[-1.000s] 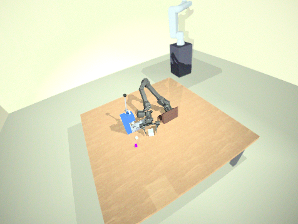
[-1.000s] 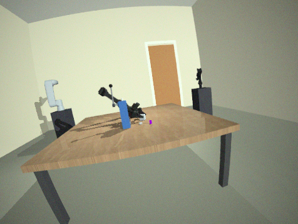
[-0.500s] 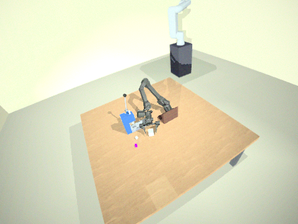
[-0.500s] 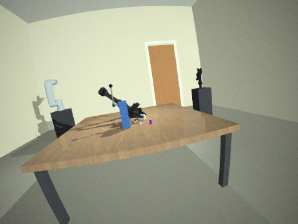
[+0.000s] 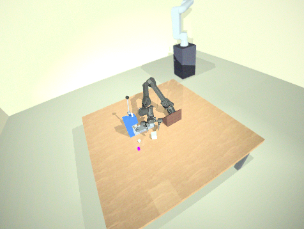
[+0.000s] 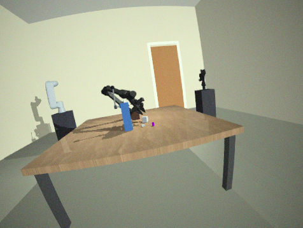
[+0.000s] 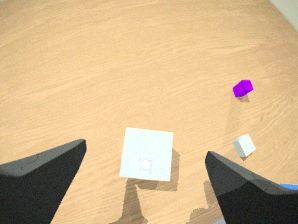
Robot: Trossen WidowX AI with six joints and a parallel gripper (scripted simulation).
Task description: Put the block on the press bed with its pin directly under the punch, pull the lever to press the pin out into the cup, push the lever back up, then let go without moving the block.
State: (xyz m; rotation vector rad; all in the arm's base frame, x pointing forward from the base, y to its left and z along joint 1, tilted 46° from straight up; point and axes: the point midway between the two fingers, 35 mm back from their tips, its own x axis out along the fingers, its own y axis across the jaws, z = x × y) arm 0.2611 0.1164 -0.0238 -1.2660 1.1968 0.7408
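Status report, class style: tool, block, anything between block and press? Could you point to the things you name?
Tool [image 7: 147,152] open, empty. White block [image 5: 154,135] [image 6: 145,119] [image 7: 147,150] on table, off press [image 5: 130,125] [image 6: 126,117]. Obstruction: cannot tell.

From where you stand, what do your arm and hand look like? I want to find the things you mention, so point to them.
My arm [image 5: 155,93] [image 6: 122,92] is dark grey to black, built of chunky straight sections with thick rounded joints. The gripper [image 7: 147,152] has two dark fingers that narrow toward their tips. I can't make out any cables.

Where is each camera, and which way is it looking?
Top: high above the table, looking down at a slant; the whole black arm shows.
Exterior: off to the table's side, looking across it toward a door; the arm shows partly behind the blue press.
Wrist: on the arm, looking down between the open gripper's two fingers.
Top and exterior both show the press.
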